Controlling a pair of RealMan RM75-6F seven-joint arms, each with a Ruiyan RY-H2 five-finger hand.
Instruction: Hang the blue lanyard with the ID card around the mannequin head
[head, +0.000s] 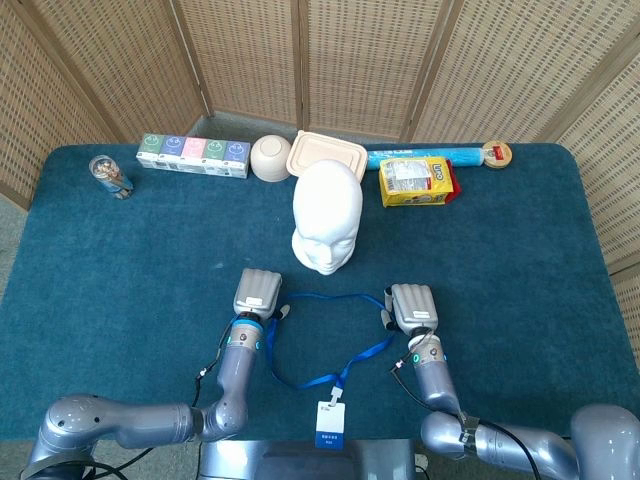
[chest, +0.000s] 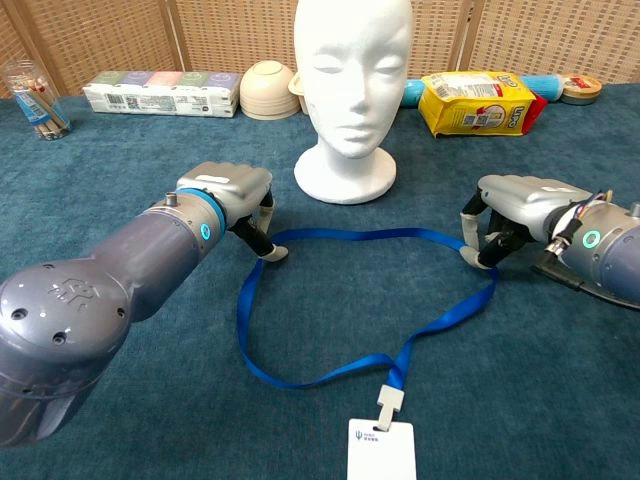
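The white mannequin head (head: 327, 215) (chest: 352, 60) stands upright mid-table, facing me. In front of it the blue lanyard (head: 330, 298) (chest: 360, 236) lies on the cloth as a wide loop, its white ID card (head: 329, 422) (chest: 381, 448) nearest me. My left hand (head: 259, 292) (chest: 225, 190) is curled down over the loop's upper left corner, fingertips pinching the strap at the table. At the upper right corner my right hand (head: 412, 306) (chest: 520, 200) pinches the strap the same way. Between the two hands the strap runs nearly straight.
Along the back edge stand a row of small boxes (head: 193, 155), a bowl (head: 270, 157), a lidded container (head: 326, 155), a yellow snack bag (head: 415, 182), a blue roll (head: 430, 155) and a tape roll (head: 496, 153). A glass jar (head: 110, 177) stands far left. Wicker screens close off the back.
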